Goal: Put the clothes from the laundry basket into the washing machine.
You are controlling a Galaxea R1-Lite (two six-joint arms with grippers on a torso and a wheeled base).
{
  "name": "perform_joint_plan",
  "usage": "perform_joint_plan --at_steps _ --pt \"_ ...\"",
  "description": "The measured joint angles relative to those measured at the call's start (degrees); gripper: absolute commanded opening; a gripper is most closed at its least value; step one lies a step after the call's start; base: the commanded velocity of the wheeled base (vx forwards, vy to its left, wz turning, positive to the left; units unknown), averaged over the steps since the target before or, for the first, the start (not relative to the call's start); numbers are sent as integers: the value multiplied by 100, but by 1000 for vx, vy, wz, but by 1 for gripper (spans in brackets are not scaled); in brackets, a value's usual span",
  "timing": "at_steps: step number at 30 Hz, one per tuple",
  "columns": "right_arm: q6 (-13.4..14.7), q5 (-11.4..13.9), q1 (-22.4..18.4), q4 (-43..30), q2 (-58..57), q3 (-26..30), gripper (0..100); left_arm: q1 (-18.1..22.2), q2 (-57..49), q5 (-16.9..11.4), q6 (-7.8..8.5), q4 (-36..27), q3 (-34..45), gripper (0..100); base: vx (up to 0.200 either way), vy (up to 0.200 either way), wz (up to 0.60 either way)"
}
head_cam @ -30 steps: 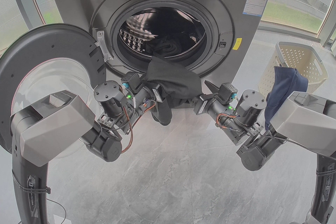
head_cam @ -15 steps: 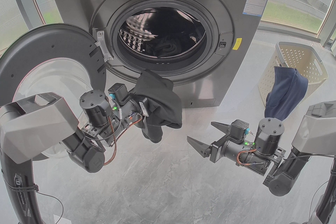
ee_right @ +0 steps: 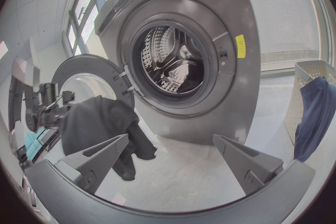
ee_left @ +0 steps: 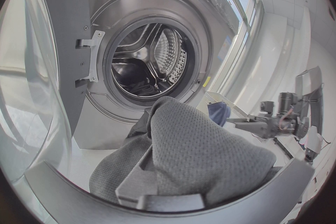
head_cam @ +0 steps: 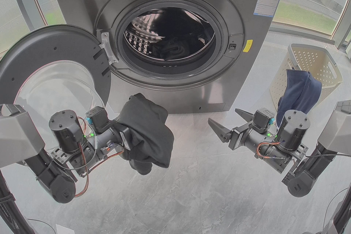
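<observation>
Black garment (head_cam: pixel 148 132) hangs from low left pincer (head_cam: pixel 128 139); right pincer (head_cam: pixel 223 116) gapes.

Soft daylight comes through the windows (head_cam: pixel 314 8) behind the washing machine (head_cam: pixel 234 74). The steel drum (head_cam: pixel 140 41) shines with reflections. Both wrist views bend strongly at the edges, with dark corners.

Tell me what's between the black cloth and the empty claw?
Just bare floor, as the head view shows. The cloth hangs apart from the open right gripper.
</observation>
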State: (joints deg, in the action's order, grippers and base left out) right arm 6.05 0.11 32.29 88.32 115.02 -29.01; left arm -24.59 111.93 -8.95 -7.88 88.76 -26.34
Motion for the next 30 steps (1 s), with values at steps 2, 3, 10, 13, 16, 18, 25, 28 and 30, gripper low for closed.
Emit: perform_joint_plan --at_steps 2,3,10,13,16,18,25,28,30 --pt "49 -128 -46 0 -7 -87 100 6 -179 -121 16 6 226 0 0 0 0" --pt "57 -152 -60 0 -9 -102 100 4 -240 -134 22 9 289 0 0 0 0" --pt "119 -167 -99 -2 -35 -106 100 -2 -472 -150 55 9 483 0 0 0 0" --pt "128 -167 -115 0 -46 -105 100 -5 -499 -150 158 9 513 0 67 0 0" --pt "132 -169 -121 -2 -49 -85 100 -10 -505 -169 213 9 529 0 200 0 0" --pt "134 -167 -126 -2 -49 -74 100 -10 -501 -185 213 9 534 0 200 0 0" --pt "134 -169 -126 -2 -46 -63 100 -10 -402 -187 235 9 524 0 200 0 0" --pt "134 -169 -126 0 -49 -61 100 -13 -341 -183 244 9 523 0 200 0 0" --pt "134 -167 -116 -2 -49 -61 100 -7 -301 -178 249 11 521 0 200 0 0"
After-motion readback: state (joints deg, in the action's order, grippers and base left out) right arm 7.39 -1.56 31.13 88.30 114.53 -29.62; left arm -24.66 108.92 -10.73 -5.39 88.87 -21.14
